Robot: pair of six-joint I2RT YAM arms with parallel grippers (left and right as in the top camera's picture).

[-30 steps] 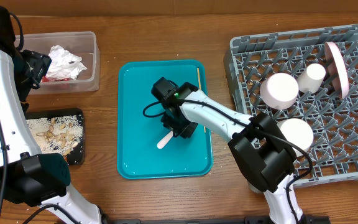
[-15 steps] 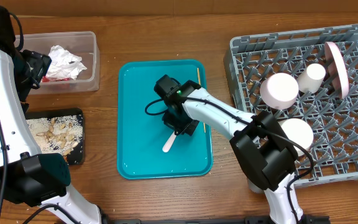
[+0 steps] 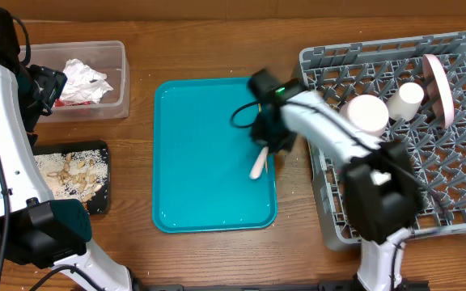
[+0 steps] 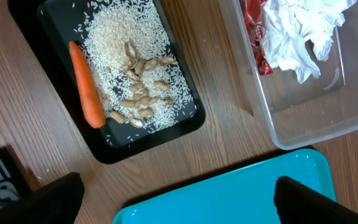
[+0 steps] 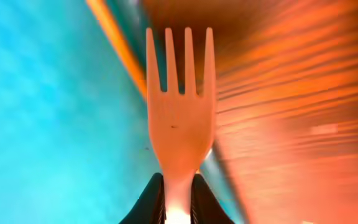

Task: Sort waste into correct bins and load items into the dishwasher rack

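- the white plastic fork (image 5: pixel 179 124) is hanging from my right gripper (image 5: pixel 178 202), over the teal tray's (image 3: pixel 192 162) right edge, beside the dishwasher rack (image 3: pixel 459 202).
- it is looking light, thin, slippery, slightly bendy; i am pinching its neck, jaws clenched.
- my left gripper (image 4: pixel 179 208) is gaping, grasping nothing, above the black tray (image 4: pixel 142 140).

A white plastic fork (image 3: pixel 256 167), tines pointing away, is pinched at its neck by the right gripper (image 5: pixel 178 204) over the right edge of the teal tray (image 3: pixel 192 162). Right of that tray, the grey dishwasher rack (image 3: pixel 459 202) holds a white bowl (image 3: pixel 368 113), a cup (image 3: pixel 406 99) and a plate (image 3: pixel 437 79) standing on edge. Left of the tray, a clear tub (image 4: pixel 303 121) holds crumpled napkins (image 4: pixel 297 37) and a red wrapper (image 4: pixel 253 37). A black tray (image 4: pixel 185 118) holds a carrot (image 4: pixel 86 84), rice (image 4: pixel 123 37) and beige scraps (image 4: pixel 142 99).
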